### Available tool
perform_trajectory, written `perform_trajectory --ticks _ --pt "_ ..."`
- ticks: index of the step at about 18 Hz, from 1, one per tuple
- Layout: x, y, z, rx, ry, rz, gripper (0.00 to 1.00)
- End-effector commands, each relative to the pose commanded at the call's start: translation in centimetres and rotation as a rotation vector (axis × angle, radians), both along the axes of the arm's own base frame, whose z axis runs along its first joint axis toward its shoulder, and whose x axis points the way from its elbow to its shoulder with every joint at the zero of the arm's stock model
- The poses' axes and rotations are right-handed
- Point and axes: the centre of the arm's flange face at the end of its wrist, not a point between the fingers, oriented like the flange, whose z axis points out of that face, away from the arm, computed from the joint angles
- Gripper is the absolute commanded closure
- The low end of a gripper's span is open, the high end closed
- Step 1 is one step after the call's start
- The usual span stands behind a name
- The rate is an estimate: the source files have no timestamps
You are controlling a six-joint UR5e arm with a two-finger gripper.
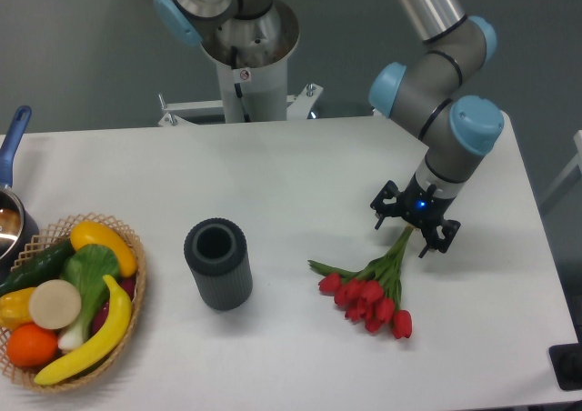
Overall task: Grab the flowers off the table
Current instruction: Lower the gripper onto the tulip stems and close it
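A broad white table (273, 175) with rounded corners fills most of the view, and behind it runs a plain grey wall. At the far edge of the table stands the arm's pale metal mounting column (245, 61).

On the left, at the near edge, a wicker basket (127, 247) holds coloured fruit and vegetables, and a pot with a blue handle (15, 129) pokes in from the left border. Near the middle stands a dark grey ribbed vase (218, 264), upright, mouth open to the top.

The flowers (368, 300) lie flat on the table to the right of the vase: red tulip buds bunched at the near end, a few green leaves (one pointing left), and thin green stems running up and to the right.

The gripper (415, 232) hangs over the far tip of the stems, its fingers spread apart with the stem ends between them; whether they touch the stems cannot be told.
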Motion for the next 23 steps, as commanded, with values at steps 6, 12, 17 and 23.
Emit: perform_trajectory --ticks 6,12,17,23 --pt "0.8 0.48 -0.78 -0.008 -0.014 -0.011 0.0" --pt "0.78 0.47 -0.88 -0.009 -0.01 -0.012 0.14" --pt "0.74 0.28 -0.97 -0.044 0.01 -0.016 0.27" --pt "0.82 0.27 -0.85 -0.043 0.009 -0.014 0.44"
